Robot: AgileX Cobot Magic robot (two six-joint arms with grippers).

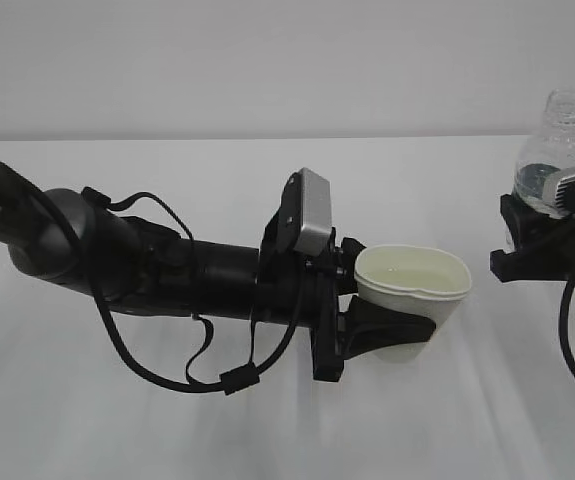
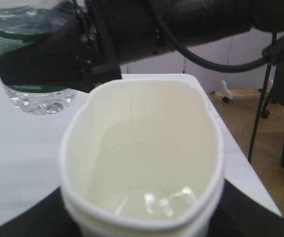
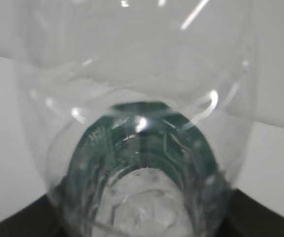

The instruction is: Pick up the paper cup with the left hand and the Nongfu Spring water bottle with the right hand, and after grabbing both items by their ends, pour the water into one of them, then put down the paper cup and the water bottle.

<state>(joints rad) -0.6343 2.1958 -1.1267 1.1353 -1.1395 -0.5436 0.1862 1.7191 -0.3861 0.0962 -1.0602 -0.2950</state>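
The left hand [image 1: 392, 335] squeezes the soft paper cup [image 1: 412, 300] in its jaws, bending the round rim into an oval; a little clear water [image 2: 151, 202] sits inside. The right hand [image 1: 542, 240] grips the see-through plastic water bottle [image 1: 555, 150] upright above the white table [image 1: 167, 420]

A white table [image 1: 217, 420] fills the foreground, its far edge meeting a plain pale wall [image 1: 217, 60]. Lighting is soft and even. In the left wrist view, past the table's right edge, a brown wooden floor [image 2: 243, 116] shows, with black stand legs [image 2: 260, 106] on castors and white wall panels [image 2: 230, 61].
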